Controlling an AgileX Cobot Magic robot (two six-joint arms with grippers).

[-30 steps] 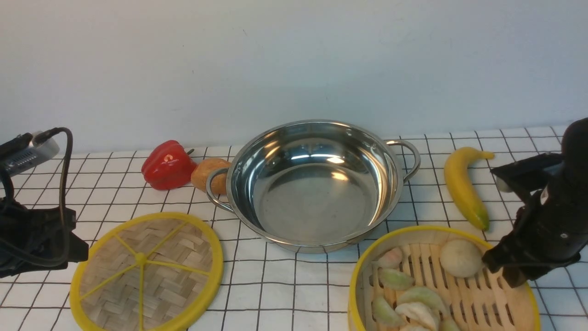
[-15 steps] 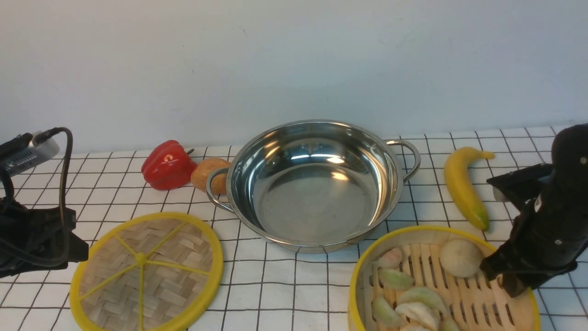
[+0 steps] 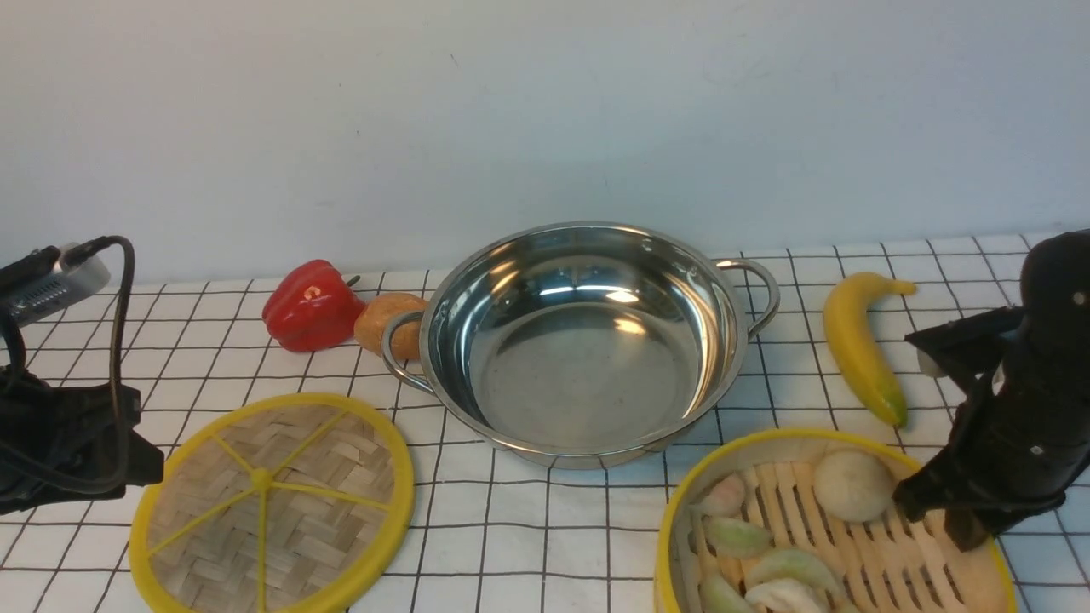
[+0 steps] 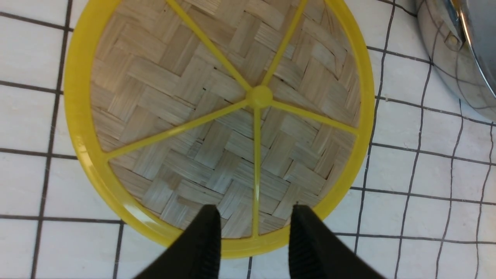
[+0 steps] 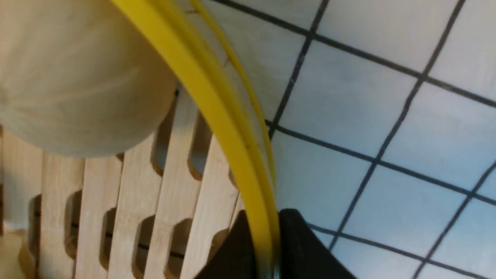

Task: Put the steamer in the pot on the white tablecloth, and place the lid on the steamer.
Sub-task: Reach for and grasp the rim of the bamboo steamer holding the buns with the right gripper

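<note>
The steamer (image 3: pixel 894 553) sits on the white tablecloth (image 3: pixel 528 528) at the near right, holding a bun (image 3: pixel 851 485) and pale dumplings. My right gripper (image 3: pixel 932 519) is shut on its right rim; in the right wrist view the black fingers (image 5: pixel 302 248) pinch the yellow rim of the steamer (image 5: pixel 217 116) from both sides. The empty pot (image 3: pixel 588 375) stands in the middle, behind the steamer. The lid (image 3: pixel 268 502) lies flat at the near left. My left gripper (image 4: pixel 255 209) hangs open by the left rim of the lid (image 4: pixel 217 116), touching nothing.
A red pepper (image 3: pixel 311 305) and a brown round vegetable (image 3: pixel 387 323) lie left of the pot, the vegetable against its handle. A banana (image 3: pixel 856 345) lies right of the pot, just behind the steamer. A plain wall closes the back.
My right gripper has come down onto the steamer's rim and closed on it. The steamer has shifted slightly to the right and nearer. The left arm and lid have not moved.
</note>
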